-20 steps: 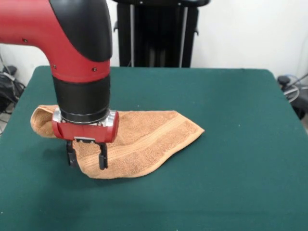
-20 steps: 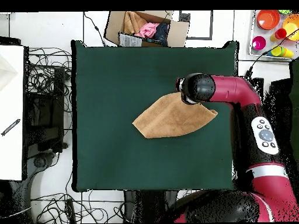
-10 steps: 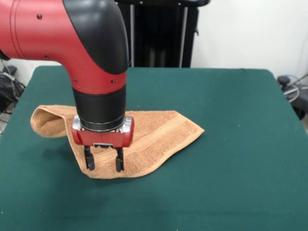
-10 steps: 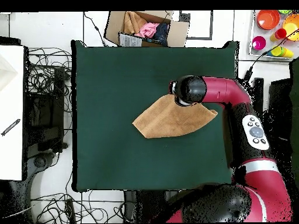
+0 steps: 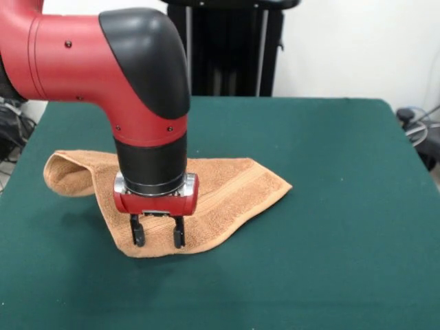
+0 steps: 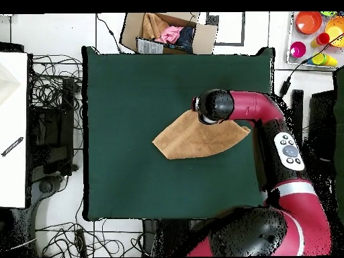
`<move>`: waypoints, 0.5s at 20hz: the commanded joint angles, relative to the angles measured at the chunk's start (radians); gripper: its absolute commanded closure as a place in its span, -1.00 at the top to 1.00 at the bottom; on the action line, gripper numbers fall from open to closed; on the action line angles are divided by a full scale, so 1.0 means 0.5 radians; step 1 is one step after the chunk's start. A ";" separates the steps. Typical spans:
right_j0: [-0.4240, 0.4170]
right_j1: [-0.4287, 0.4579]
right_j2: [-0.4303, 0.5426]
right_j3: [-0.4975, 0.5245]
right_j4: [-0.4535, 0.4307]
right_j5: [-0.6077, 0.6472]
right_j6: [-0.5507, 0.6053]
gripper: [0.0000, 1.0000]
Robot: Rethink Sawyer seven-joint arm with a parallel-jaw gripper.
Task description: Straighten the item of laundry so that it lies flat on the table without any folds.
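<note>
The light orange-tan towel (image 5: 220,189) lies folded over on the dark green table (image 5: 330,179), left of centre in the front view, with a rolled-up fold at its left end and a point to the right. In the overhead view the towel (image 6: 191,138) is a leaf-shaped patch right of the table's (image 6: 134,94) middle. My gripper (image 5: 159,238) is open, its two fingertips standing just over the towel's near lower-left edge. It holds nothing. In the overhead view the arm's wrist (image 6: 215,107) hides the gripper itself.
A cardboard box (image 6: 168,32) with cloth items stands beyond the table's top edge in the overhead view. Coloured bowls and cups (image 6: 316,33) sit at the top right. Cables and gear (image 6: 50,114) lie left of the table. A black pedestal (image 5: 227,48) stands behind it.
The arm has moved right along the towel's near edge in the front view and lowered slightly. The gripper has stayed open. The towel has not changed shape.
</note>
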 commanded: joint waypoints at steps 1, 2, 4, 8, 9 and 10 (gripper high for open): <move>0.017 0.075 0.113 0.175 -0.124 0.004 -0.498 1.00; 0.018 0.076 0.101 0.189 -0.139 -0.021 -0.478 1.00; 0.025 0.079 0.084 0.193 -0.149 -0.013 -0.453 1.00; 0.038 0.080 0.050 0.206 -0.175 -0.024 -0.394 1.00; 0.043 0.079 0.041 0.209 -0.186 -0.037 -0.379 1.00; 0.047 0.083 0.030 0.210 -0.197 -0.052 -0.362 1.00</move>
